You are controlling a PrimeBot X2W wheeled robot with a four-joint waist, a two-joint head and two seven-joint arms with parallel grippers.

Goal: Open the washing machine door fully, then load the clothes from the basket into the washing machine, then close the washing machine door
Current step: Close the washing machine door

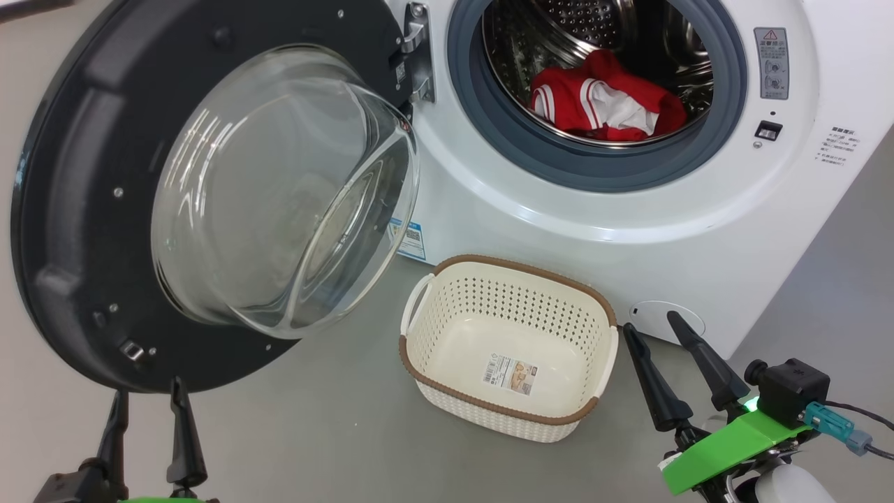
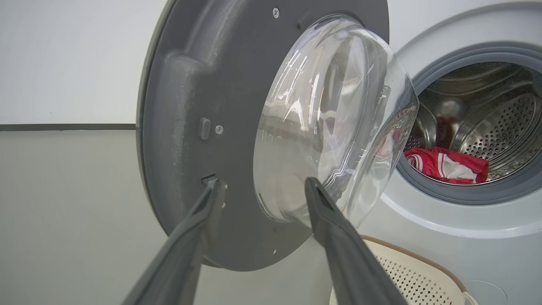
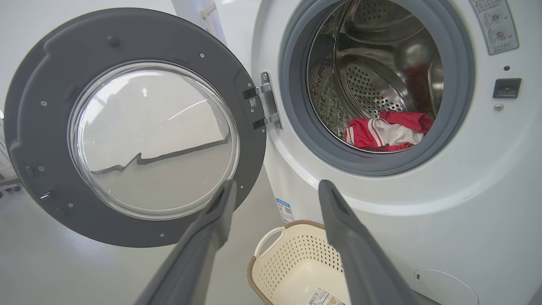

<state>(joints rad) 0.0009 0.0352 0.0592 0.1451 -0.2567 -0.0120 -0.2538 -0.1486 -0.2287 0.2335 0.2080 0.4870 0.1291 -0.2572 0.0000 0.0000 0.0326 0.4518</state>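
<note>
Washing machine door [image 1: 77,209] stands wide open, left of the washing machine [image 1: 594,230]. Clothes [image 1: 604,105], red w/ white, lie in the drum. Basket [image 1: 489,307] sits on the floor [image 1: 314,426] just in front of the machine, paper label on its bottom. Left jaws spread wide, holding nothing, near the door's lower edge; right jaws likewise, beside the basket.

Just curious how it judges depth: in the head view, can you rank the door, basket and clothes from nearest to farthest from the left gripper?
From the left gripper:
1. Door, just ahead of its fingertips.
2. Basket, on the floor to its right.
3. Clothes, inside the drum, farthest right.
</note>
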